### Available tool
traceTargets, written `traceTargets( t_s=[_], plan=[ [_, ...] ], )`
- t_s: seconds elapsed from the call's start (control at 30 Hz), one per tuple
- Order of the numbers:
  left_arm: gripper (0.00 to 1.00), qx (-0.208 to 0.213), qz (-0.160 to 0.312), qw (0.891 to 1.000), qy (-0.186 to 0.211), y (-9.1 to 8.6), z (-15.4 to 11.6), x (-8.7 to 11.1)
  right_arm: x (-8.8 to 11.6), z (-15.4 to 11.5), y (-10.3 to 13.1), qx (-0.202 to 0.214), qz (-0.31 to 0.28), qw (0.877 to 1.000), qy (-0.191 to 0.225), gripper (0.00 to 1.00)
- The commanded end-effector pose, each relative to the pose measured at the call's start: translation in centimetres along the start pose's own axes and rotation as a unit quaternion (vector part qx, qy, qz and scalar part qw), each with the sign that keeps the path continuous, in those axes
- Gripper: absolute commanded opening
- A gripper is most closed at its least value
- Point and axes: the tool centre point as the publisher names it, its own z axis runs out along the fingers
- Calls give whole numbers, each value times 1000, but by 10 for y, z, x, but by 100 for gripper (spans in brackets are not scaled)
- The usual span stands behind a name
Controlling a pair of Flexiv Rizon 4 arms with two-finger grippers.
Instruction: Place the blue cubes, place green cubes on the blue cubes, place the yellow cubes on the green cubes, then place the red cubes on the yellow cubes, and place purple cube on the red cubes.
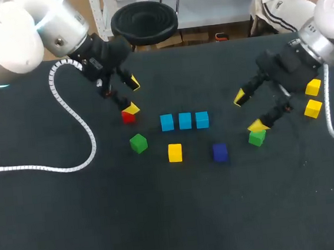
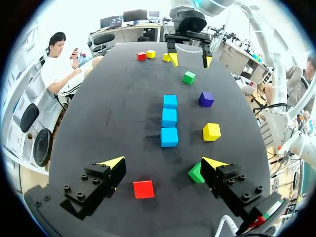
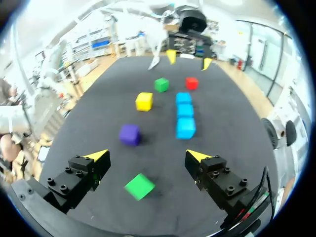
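Note:
Three blue cubes lie in a row at mid-table. My left gripper hangs open over a red cube; in the left wrist view that red cube lies between the spread fingers of the gripper, untouched, with a green cube beside one finger. My right gripper is open above another green cube, which sits between its fingers as the green cube. A yellow cube and the purple cube lie in front of the blue row.
Two more yellow cubes sit at the right edge near my right arm. The left wrist view shows a second red cube beside them. A white coiled cable trails across the table's left side.

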Motion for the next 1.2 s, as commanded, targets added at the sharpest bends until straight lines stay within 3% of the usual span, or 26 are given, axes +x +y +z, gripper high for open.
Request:
traceTargets(
  t_s=[0.03,0.27,0.37,0.53,1.13,1.17,1.2],
  plan=[
    [100,1,-1,1000,2,1,0,-1,8,-18,16,-34,-2,999,31,100],
    [100,1,-1,1000,2,1,0,-1,20,-23,31,-62,-113,990,59,100],
    [100,1,-1,1000,2,1,0,-1,25,-16,27,-83,-156,981,73,100],
    [100,1,-1,1000,2,1,0,-1,33,-6,11,-89,-196,975,51,100],
    [100,1,-1,1000,2,1,0,-1,52,16,-9,-134,-201,970,29,100],
    [100,1,-1,1000,2,1,0,-1,52,17,-9,-135,-201,970,27,81],
    [100,1,-1,1000,2,1,0,-1,52,18,-9,-137,-201,969,25,50]
  ],
)
